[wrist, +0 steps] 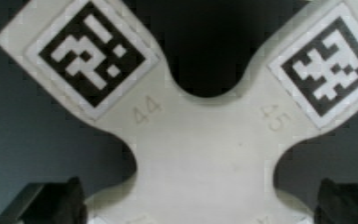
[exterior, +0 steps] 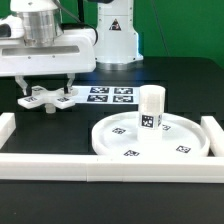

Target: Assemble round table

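Now, end effector (exterior: pixel 46 90) wide open, jaws either side of the cross-shaped piece (exterior: pixel 48 99).

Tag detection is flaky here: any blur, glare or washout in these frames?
Wrist view: cross-shaped piece fills the frame, slightly soft, tag edges blurred, no glare. Exterior view: even lighting; round disc near washed-out white, its tags small but visible.
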